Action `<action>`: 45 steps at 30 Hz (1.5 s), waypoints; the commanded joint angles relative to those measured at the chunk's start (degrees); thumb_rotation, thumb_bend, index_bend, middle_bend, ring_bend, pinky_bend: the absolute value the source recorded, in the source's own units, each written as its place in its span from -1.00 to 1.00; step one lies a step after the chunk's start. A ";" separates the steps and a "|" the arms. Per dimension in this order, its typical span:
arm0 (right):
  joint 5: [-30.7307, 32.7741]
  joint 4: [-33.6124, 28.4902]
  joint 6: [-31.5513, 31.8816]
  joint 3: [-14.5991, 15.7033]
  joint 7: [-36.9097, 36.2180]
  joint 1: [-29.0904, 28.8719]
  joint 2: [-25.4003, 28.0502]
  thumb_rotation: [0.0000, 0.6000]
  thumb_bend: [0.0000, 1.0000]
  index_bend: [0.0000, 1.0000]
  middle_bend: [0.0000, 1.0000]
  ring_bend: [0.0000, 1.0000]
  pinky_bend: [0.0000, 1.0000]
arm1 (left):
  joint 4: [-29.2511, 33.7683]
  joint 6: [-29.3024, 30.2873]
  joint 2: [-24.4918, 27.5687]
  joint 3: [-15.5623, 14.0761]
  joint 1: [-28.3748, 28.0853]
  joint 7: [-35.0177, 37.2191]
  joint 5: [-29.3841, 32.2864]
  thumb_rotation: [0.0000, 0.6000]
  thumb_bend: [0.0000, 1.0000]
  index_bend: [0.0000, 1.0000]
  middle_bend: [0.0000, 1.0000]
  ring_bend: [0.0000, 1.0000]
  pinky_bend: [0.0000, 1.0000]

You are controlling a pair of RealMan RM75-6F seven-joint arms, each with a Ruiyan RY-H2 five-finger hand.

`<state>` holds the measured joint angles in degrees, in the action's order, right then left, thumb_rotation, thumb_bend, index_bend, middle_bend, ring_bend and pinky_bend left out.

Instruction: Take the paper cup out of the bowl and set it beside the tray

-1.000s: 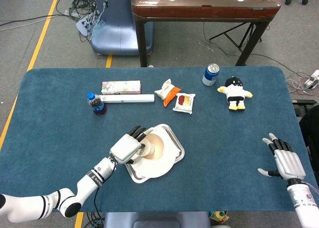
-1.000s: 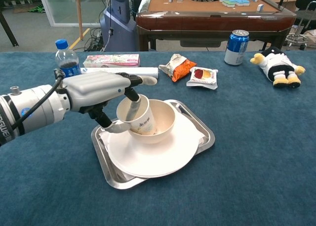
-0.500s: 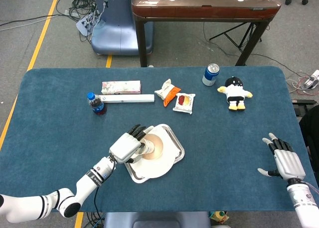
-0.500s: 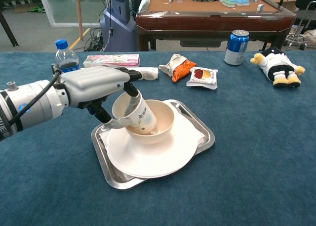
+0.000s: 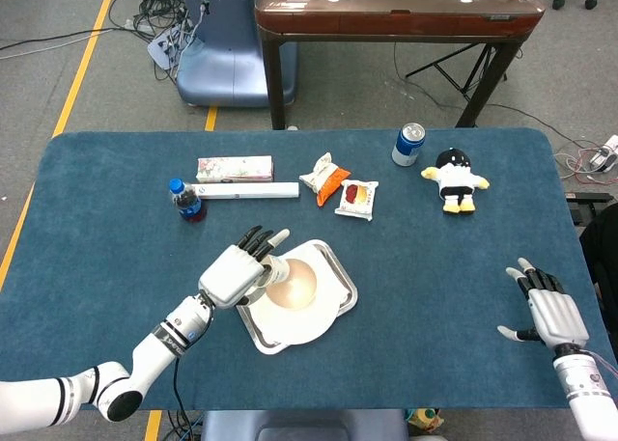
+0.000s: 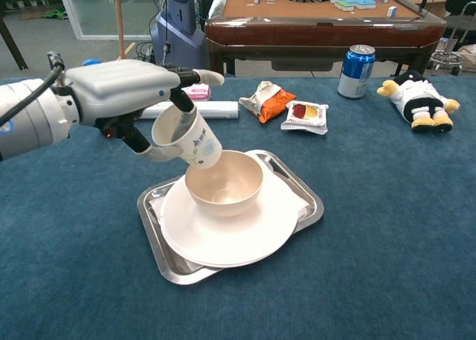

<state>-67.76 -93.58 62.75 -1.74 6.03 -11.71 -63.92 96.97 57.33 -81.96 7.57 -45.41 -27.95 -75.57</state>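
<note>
My left hand (image 6: 123, 91) holds the white paper cup (image 6: 187, 138) tilted in the air, just above and left of the bowl's rim; a finger reaches inside the cup and the thumb sits under it. In the head view the left hand (image 5: 232, 272) covers most of the cup (image 5: 272, 266). The empty cream bowl (image 6: 224, 181) sits on a white plate (image 6: 223, 232) in the metal tray (image 6: 309, 201), which also shows from above as the tray (image 5: 345, 285). My right hand (image 5: 552, 311) rests open at the table's right front corner, far from the tray.
Behind the tray lie a blue-capped bottle (image 5: 185, 199), a pink box (image 5: 235, 168), a white tube (image 5: 249, 191), two snack packets (image 5: 343, 187), a soda can (image 5: 409, 144) and a penguin plush (image 5: 455, 179). A brown table (image 6: 320, 20) stands beyond the far edge.
My left hand has lifted the paper cup up and to the left, out of the bowl. The bowl now stands empty. The right hand has not moved.
</note>
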 commanded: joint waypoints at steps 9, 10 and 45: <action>-0.07 -0.55 0.63 0.19 1.26 0.07 -0.30 1.00 -0.59 -1.00 -1.00 -1.00 -1.00 | 4.97 1.40 4.36 -0.35 0.58 -5.05 1.52 1.00 -0.36 0.26 -0.95 -1.00 -1.00; -0.15 -0.63 0.78 0.20 1.33 0.11 -0.30 1.00 -0.59 -1.00 -1.00 -1.00 -1.00 | 4.36 1.00 4.13 -0.42 0.43 -4.77 1.71 1.00 -0.36 0.26 -0.95 -1.00 -1.00; 5.11 2.92 -4.84 -0.50 1.31 -2.39 -1.97 1.00 -0.59 -1.00 -1.00 -1.00 -1.00 | -22.91 -9.42 -6.14 -1.60 -5.03 15.09 -1.77 1.00 -0.36 0.27 -0.94 -1.00 -1.00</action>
<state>-62.67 -90.68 57.92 -2.23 7.36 -14.08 -65.87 74.52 48.18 -87.75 6.17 -50.31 -13.20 -77.14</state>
